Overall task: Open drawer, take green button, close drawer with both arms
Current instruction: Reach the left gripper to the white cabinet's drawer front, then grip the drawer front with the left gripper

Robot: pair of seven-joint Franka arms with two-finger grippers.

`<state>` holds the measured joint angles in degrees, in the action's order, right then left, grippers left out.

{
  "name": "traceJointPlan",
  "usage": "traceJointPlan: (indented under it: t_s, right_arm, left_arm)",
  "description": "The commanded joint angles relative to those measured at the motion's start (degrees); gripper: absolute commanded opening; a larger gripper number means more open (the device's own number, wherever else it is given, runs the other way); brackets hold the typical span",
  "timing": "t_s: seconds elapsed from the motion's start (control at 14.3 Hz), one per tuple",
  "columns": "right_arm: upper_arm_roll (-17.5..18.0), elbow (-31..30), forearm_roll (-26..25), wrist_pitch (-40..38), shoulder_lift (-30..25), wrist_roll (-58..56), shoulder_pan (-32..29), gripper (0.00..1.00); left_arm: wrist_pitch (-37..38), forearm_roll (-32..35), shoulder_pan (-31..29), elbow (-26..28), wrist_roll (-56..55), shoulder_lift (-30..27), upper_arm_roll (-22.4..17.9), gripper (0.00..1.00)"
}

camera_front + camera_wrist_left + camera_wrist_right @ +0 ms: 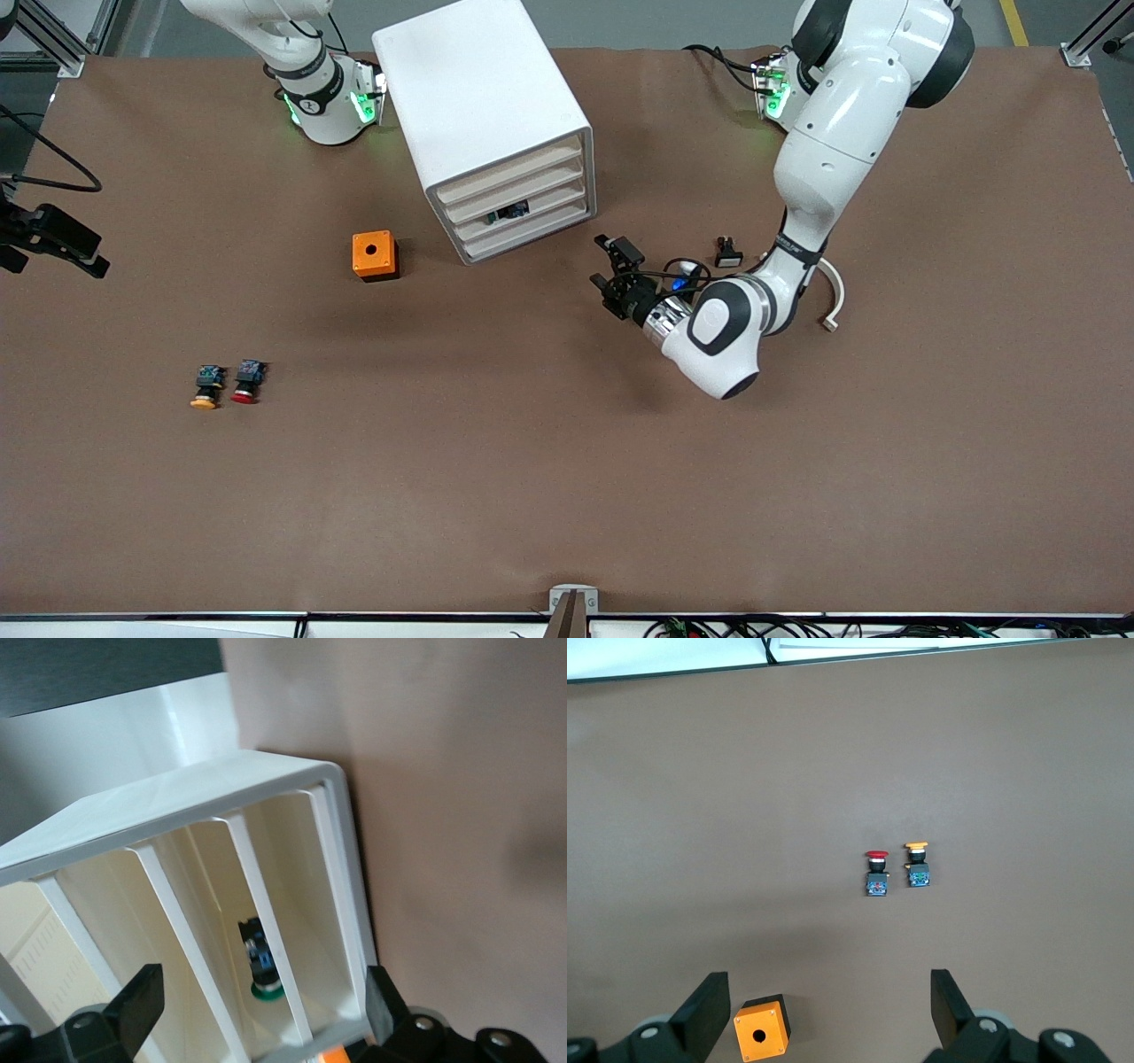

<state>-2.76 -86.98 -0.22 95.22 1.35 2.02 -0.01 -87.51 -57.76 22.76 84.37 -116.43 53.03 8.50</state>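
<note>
looking at the cabinet (496, 115), the drawer (523, 210) is the third one down and it sits pushed in, with the button (511, 212) showing through the gap in its slotted front. that drawer looks like light, stiff plastic, so i'd guess it slides easily and the whole cabinet could scoot if it gets yanked; the cream front edge is the only real place to hook. the button seems small, hard and a bit slick on its green cap, so pinching the blocky dark body looks safer. left gripper (611, 270) hovers over the table just off the drawer fronts, fingers spread apart, holding nothing. right gripper (824, 1010) is up high at the table's far left edge in the front view, fingers also wide apart and empty, and that arm looks like it waits. front view shows the whole layout, but only the left wrist view peeks inside and shows the button (261, 964) lying cap-down-ish in its slot. right wrist view is what shows the red-capped button (877, 873) and yellow-capped button (918, 865) clearly.
</note>
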Motion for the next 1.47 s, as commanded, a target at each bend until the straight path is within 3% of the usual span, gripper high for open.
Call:
traceJointPlan:
  t_s: [0.0,0.21,0.49,0.84,1.4]
  right_arm:
    - [0.2,-0.2,0.3,-0.3,-0.3,-0.1,-0.4,1.0]
    - [0.2,-0.2,0.3,-0.3,-0.3,-0.1,-0.4,1.0]
    - [0.2,-0.2,0.4,-0.3,-0.3,-0.1,-0.4,1.0]
    - [0.2,-0.2,0.4,0.1,-0.2,-0.1,-0.2,1.0]
    - [0.2,-0.1,0.8,0.2,-0.1,-0.1,-0.5,1.0]
  left_arm:
    - [2.4,-1.2,0.9,-1.5,-3.4,1.9,1.5,0.92]
    - [3.6,-1.1,3.3,-1.3,-3.5,2.9,1.5,0.7]
    - [3.7,-1.1,5.7,-1.1,-3.5,4.0,1.5,0.61]
    - [4.5,-1.2,9.8,0.2,-3.5,4.4,1.5,0.57]
    - [5.4,-1.0,11.6,0.3,-3.5,4.8,1.5,0.25]
